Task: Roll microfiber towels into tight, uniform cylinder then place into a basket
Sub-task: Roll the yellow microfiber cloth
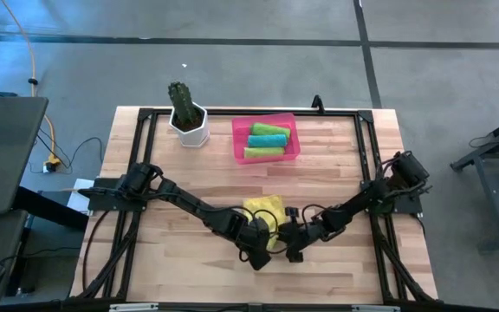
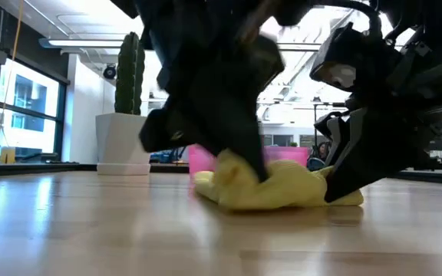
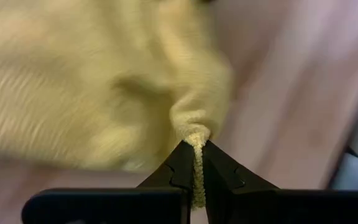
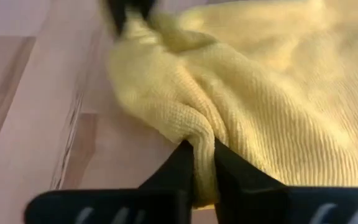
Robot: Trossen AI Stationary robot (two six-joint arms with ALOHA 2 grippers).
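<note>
**Both grippers pinched on the last towel, near the bench's front edge**

A pale wood bench (image 1: 189, 251) in a black frame stood on a grey concrete floor, under ceiling strip lights with tall windows to one side.

The left gripper (image 3: 194, 163) was pressed together on a bunched fold of the yellow towel (image 1: 265, 211). The right gripper (image 4: 204, 163) was likewise clamped on a fold of the same cloth, just beside the left. Both were low over the bench, near the middle of its front edge. The towel lay crumpled between them, touching the wood and not yet a cylinder.

The step in hand looked like the rolling of this fourth towel. The next move would likely call for the two grips to work together, spreading the cloth flat or turning its edge over evenly, since a lumpy start would give a loose roll.

Farther out, the pink basket (image 1: 240, 143) sat at the back edge, near the middle. It held three rolled towels side by side: green (image 1: 269, 129), teal (image 1: 267, 140) and green (image 1: 263, 152). A white pot with a cactus (image 1: 186, 114) stood just beside the basket, toward the back left corner. A yellow cable (image 1: 31, 61) trailed over the floor.
</note>
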